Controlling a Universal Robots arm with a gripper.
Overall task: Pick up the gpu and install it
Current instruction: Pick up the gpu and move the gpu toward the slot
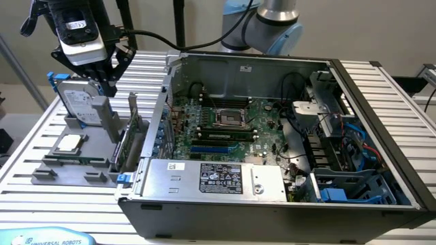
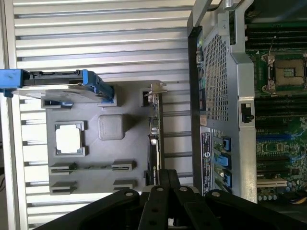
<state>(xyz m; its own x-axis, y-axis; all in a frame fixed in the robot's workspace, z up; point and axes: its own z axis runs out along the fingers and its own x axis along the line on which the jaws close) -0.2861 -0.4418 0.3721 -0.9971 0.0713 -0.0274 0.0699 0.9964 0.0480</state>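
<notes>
Table (image 1: 68, 204) holder (image 1: 51, 171) has the gpu (image 1: 128, 140) upright at its edge beside the case (image 1: 272, 224), unpicked; gripper (image 1: 103, 81) hovers above, fingers closed, empty.

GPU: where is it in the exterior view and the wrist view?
Exterior view: the gpu stands on edge between the grey holder and the computer case, toward the exterior view's left.
Wrist view: the gpu is edge-on, between the grey holder and the computer case.
Shared landmark: the CPU chip in the grey holder.

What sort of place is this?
Probably a robotics lab bench for PC assembly: an open computer case with motherboard, a grey fixture holding the gpu and hard drive, a slatted table.
</notes>
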